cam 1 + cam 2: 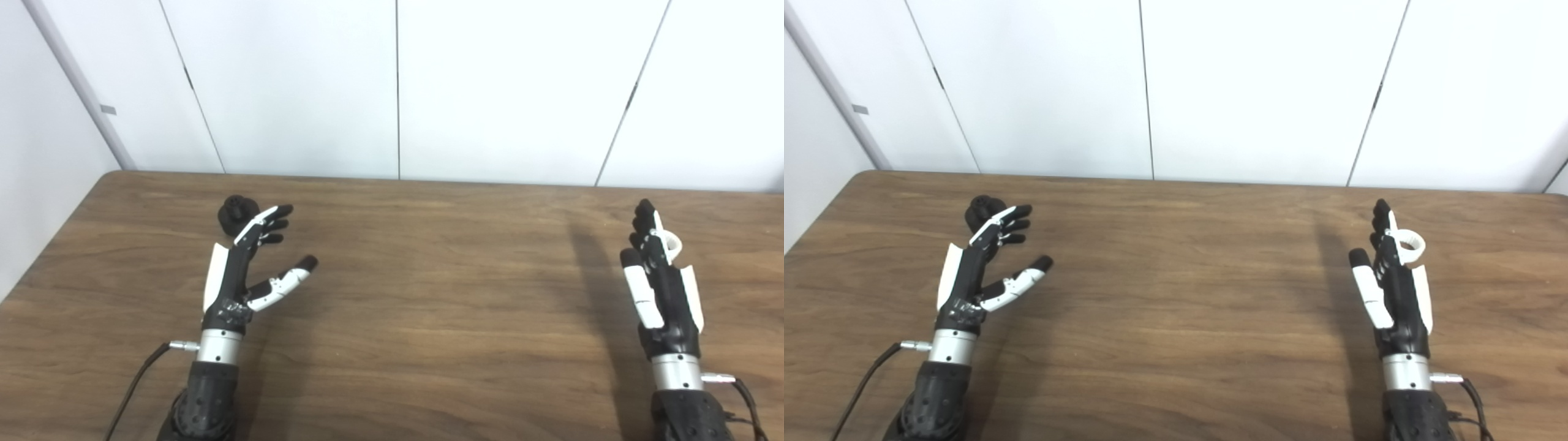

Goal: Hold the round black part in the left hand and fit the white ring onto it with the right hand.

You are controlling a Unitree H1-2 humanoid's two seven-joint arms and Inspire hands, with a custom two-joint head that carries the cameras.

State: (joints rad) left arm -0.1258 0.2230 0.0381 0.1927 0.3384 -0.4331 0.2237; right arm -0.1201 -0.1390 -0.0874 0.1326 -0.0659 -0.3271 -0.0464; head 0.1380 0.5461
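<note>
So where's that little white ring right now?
The white ring lies on the wooden table at the right side of both views, just beyond and right of the right robot hand, which is open and not holding it.

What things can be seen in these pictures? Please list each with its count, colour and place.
round black part: one, black, on the table at far left, just beyond the left hand's fingertips
white ring: one, white, on the table at far right, partly hidden behind the right hand
table: one, brown wood grain, fills the lower picture
wall panels: white, behind the table
left hand: one, black and white, open, holds nothing
right hand: one, black and white, open, holds nothing
</note>
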